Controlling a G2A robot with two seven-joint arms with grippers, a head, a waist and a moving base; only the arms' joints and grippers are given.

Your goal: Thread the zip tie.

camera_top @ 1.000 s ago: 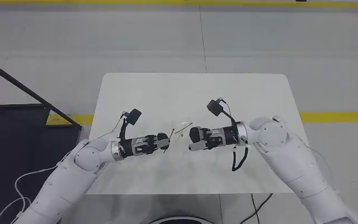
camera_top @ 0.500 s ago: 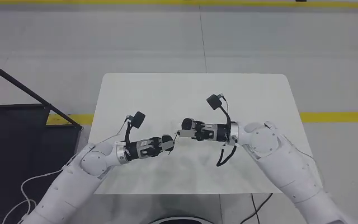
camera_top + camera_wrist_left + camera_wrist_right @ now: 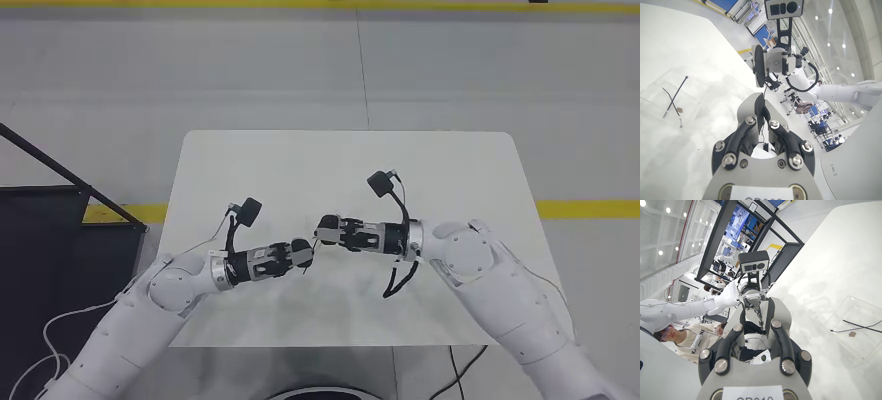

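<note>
From above, you see both arms meeting over the middle of the white table [image 3: 450,170]. The left gripper [image 3: 306,249] and the right gripper [image 3: 322,231] are tip to tip and almost touching, the right one a little farther from the robot. That view does not settle the grip; the wrist cameras do.

Start on the left. In the left wrist view your left gripper's pads are pressed together on a thin black zip tie [image 3: 764,93], pinched partway along its length. One part of the strap runs from the pads straight out to the edge of the right gripper's black pad. The other part trails back between the fingers toward the wrist. The tie hangs in the air above the table, between the two grippers.

On the right, the right wrist view shows you that gripper's fingers standing apart. Through the gap between them you see the left gripper and the tie's end. Whether the strap touches either right pad, you cannot tell.

Both wrist views also give you a clear tray [image 3: 687,94] lying on the table near the grippers, with two loose zip ties [image 3: 679,89] crossed inside it and a small brown scrap [image 3: 679,109] beside them
</note>
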